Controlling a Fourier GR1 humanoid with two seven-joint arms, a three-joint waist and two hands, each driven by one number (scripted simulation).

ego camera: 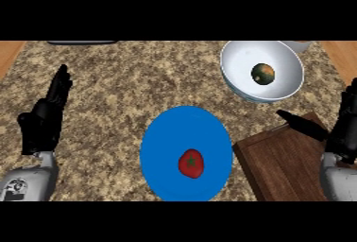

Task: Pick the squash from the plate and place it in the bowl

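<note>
A small round green-and-orange squash lies inside the white bowl at the upper right of the counter. The blue plate sits in the middle and carries a red tomato-like fruit near its lower part. My right hand stands open at the right edge, fingers up and thumb stretched out to the left, below and to the right of the bowl, holding nothing. My left hand rests open at the left edge with fingers pointing up, far from both plate and bowl.
A dark wooden cutting board lies at the lower right, touching the plate's right side and under my right hand. A dark object shows at the counter's far edge, upper left. Wooden surfaces flank the speckled granite counter.
</note>
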